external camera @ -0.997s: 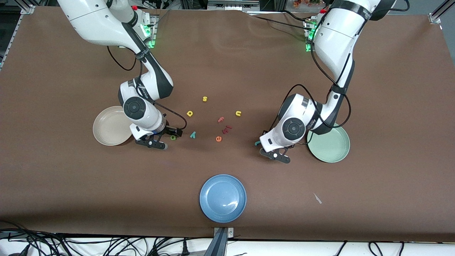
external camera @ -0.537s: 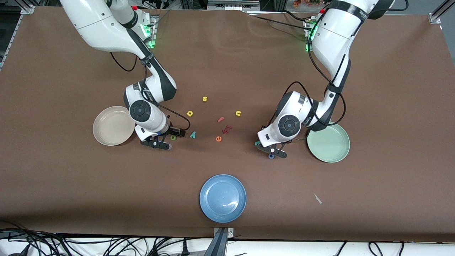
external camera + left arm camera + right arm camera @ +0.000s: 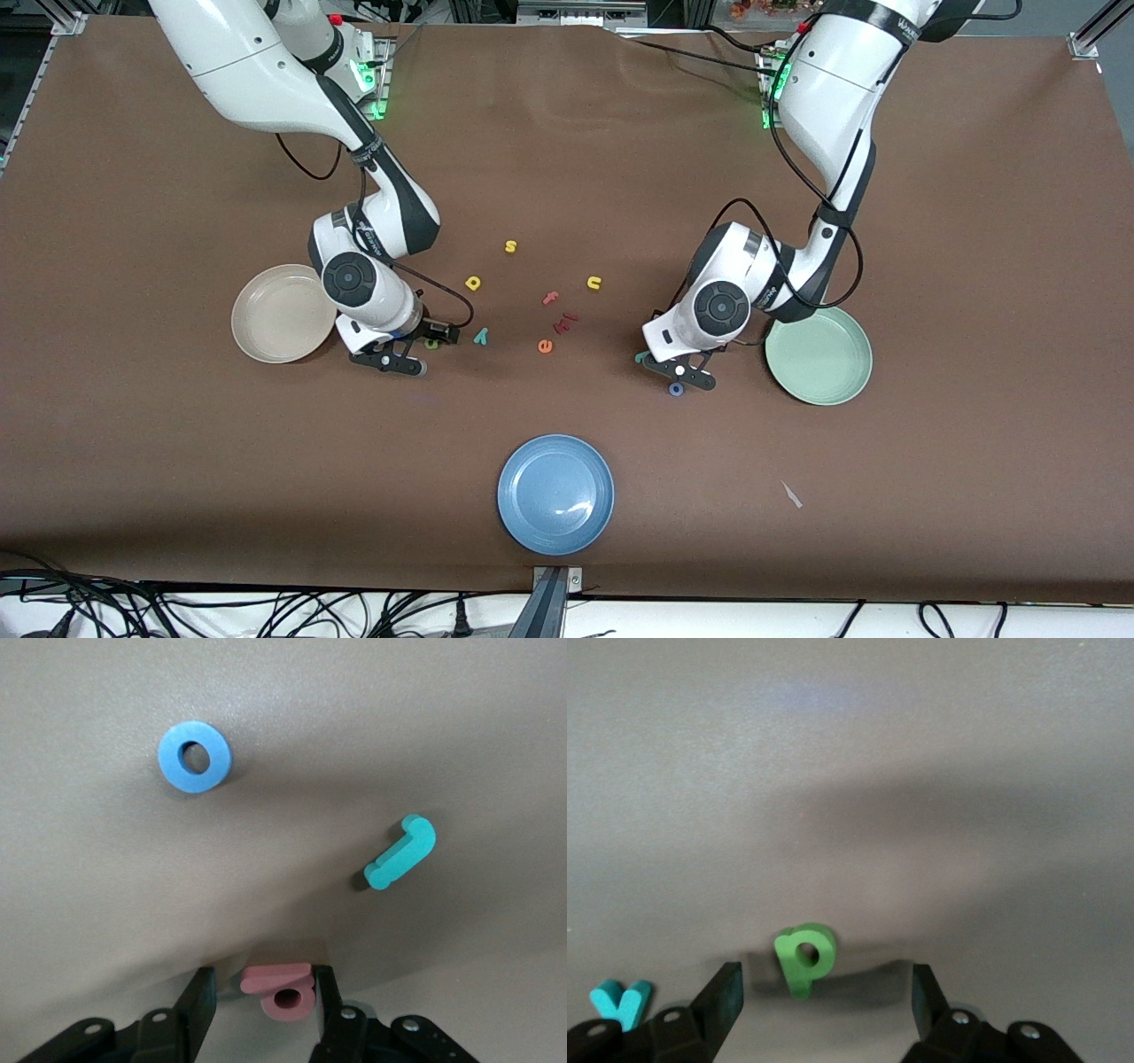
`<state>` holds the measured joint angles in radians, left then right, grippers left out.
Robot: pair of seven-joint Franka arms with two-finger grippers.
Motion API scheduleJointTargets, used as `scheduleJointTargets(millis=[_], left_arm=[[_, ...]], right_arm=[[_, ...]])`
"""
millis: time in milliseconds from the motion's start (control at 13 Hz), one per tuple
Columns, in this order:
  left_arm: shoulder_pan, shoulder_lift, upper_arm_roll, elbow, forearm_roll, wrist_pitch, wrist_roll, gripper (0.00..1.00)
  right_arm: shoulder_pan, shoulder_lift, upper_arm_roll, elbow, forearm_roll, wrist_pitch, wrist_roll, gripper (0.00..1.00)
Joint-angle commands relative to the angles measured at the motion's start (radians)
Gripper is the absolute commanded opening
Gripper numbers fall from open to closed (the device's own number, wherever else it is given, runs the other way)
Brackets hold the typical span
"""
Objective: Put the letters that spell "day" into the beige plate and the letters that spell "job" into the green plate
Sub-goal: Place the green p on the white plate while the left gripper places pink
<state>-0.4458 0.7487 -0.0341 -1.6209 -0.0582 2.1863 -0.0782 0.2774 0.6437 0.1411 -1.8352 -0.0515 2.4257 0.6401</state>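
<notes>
My left gripper [image 3: 687, 372] [image 3: 264, 983] is low over the table beside the green plate [image 3: 824, 365]. The pink "b" [image 3: 282, 990] lies between its fingers; one finger touches it, the other stands a little off. It is hidden in the front view. The blue "o" [image 3: 676, 389] [image 3: 194, 757] and teal "j" [image 3: 640, 357] [image 3: 400, 853] lie close by. My right gripper [image 3: 415, 348] [image 3: 826, 983] is open beside the beige plate [image 3: 270, 315], with the green "d" [image 3: 431, 344] [image 3: 804, 957] between its wide fingers. The teal "y" [image 3: 481, 335] [image 3: 622, 1001] and yellow "a" [image 3: 474, 283] lie near.
A blue plate [image 3: 555, 494] sits near the table's front edge. Mid-table lie a yellow "s" [image 3: 510, 246], a yellow "u" [image 3: 594, 283], a pink "f" [image 3: 550, 298], an orange "e" [image 3: 545, 346] and a dark red piece [image 3: 567, 322]. A pale scrap [image 3: 791, 494] lies toward the left arm's end.
The left hand has shifted off the blue "o", which now shows, and its fingers have narrowed around the pink "b". The right hand has edged toward the green "d".
</notes>
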Motion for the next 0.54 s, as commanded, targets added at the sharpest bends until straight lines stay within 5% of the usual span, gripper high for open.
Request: scheduleJointTargets(millis=[0, 460], left_arm=[[-0.001, -0.028, 0.002, -0.031, -0.008, 0.015, 0.008, 0.26], [0.076, -0.118, 0.003, -0.024, -0.008, -0.051, 0.086, 0.26]], right_arm=[[-0.004, 0.034, 0.003, 0.045, -0.018, 0.007, 0.015, 0.8], [-0.003, 0.043, 0.003, 0.051, -0.015, 0.009, 0.019, 0.56]])
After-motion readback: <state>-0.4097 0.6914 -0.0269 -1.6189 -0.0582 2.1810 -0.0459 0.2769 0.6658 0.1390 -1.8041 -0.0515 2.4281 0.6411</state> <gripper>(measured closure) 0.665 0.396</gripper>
